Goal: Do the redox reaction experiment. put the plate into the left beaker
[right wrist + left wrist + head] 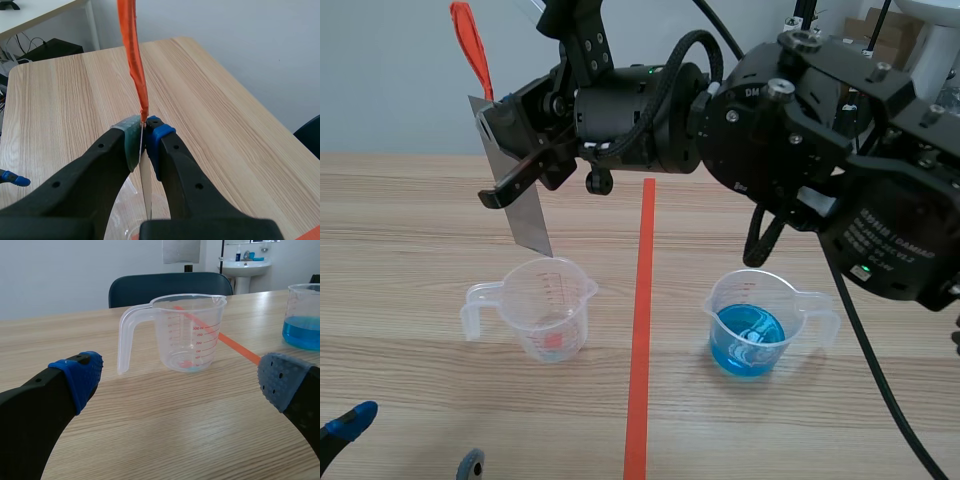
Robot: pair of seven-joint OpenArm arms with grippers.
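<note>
A thin grey metal plate (517,190) with an orange-red tab (472,45) hangs tilted, its lower corner just over the rim of the clear left beaker (542,308). My right gripper (525,165), reaching across from the right, is shut on the plate's upper part. In the right wrist view the plate (145,187) shows edge-on between the pads, under the tab (132,55). Low and near the table's front left, my left gripper (180,385) stands open, with the left beaker (190,335) ahead of it and the plate's lower edge (181,251) above.
A second beaker (757,325) holding blue liquid stands right of the orange tape line (640,330). It also shows ahead and to the side of the left gripper as the blue-liquid beaker (304,315). A dark chair (170,285) stands beyond the table.
</note>
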